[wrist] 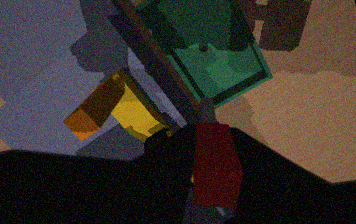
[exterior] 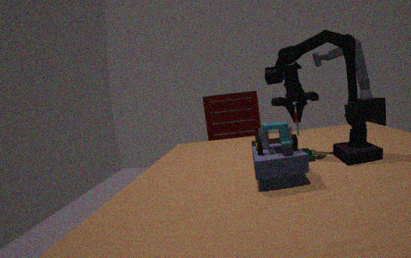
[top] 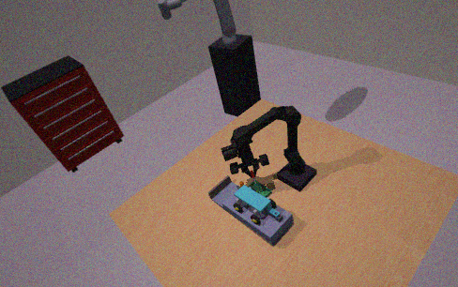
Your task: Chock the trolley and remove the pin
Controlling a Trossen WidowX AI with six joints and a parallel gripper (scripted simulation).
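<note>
My gripper [top: 251, 170] is shut on the red-headed stop pin [wrist: 216, 165] and holds it in the air, its grey shaft pointing down; it also shows in the exterior view [exterior: 297, 117]. The pin hangs over the ramp's side edge, next to the green tray [wrist: 217, 57]. The teal trolley [top: 253, 199] stands on the grey ramp [top: 251, 212]. The yellow chock [wrist: 134, 109] with its orange handle [wrist: 92, 112] lies on the ramp just below my gripper. No wheel shows in the wrist view, so I cannot tell whether the chock touches one.
The green tray [top: 261, 188] lies on the orange mat between the ramp and the arm's base [top: 297, 177]. A red drawer cabinet [top: 63, 113] and a dark pillar [top: 235, 77] stand far off on the floor.
</note>
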